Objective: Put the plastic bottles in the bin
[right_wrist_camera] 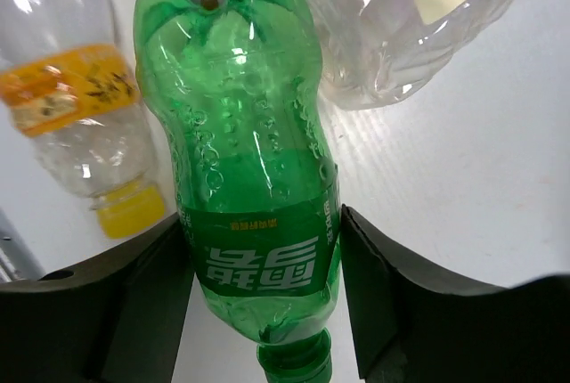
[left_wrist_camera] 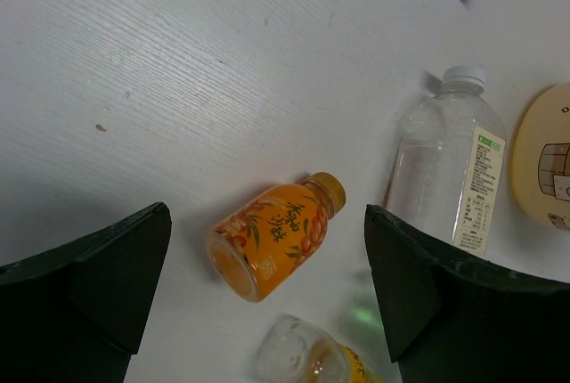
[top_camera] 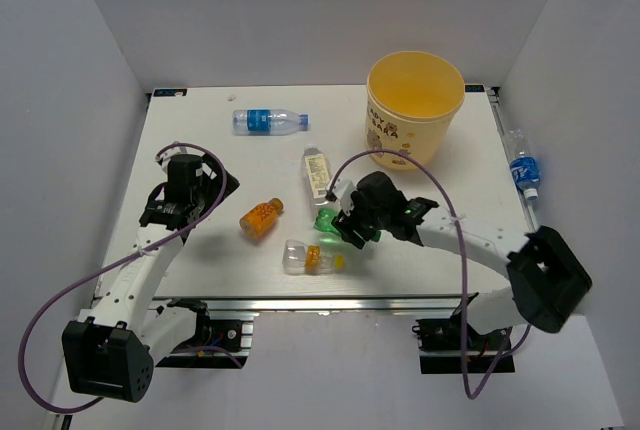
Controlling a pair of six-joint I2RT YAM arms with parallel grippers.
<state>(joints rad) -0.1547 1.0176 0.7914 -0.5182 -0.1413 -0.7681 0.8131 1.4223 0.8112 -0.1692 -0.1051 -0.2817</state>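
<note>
My right gripper [top_camera: 342, 222] is shut on the green bottle [top_camera: 326, 219], one finger on each side of its label [right_wrist_camera: 258, 263], cap toward the wrist. My left gripper [top_camera: 163, 214] is open and empty above the table's left side. A short orange bottle [top_camera: 260, 218] lies on its side in front of it [left_wrist_camera: 272, 240]. A short clear bottle with an orange label [top_camera: 310, 258] lies near the front edge. A clear bottle with a pale label [top_camera: 316, 170] and a clear blue-label bottle [top_camera: 268, 121] lie farther back. The pale-yellow bin [top_camera: 414, 100] stands at the back right.
Another blue-label bottle [top_camera: 524, 168] lies off the table's right edge against the wall. White walls close in the table on the left, back and right. The pale-label bottle [right_wrist_camera: 419, 18] and the orange-label bottle [right_wrist_camera: 76, 116] lie close to the green bottle.
</note>
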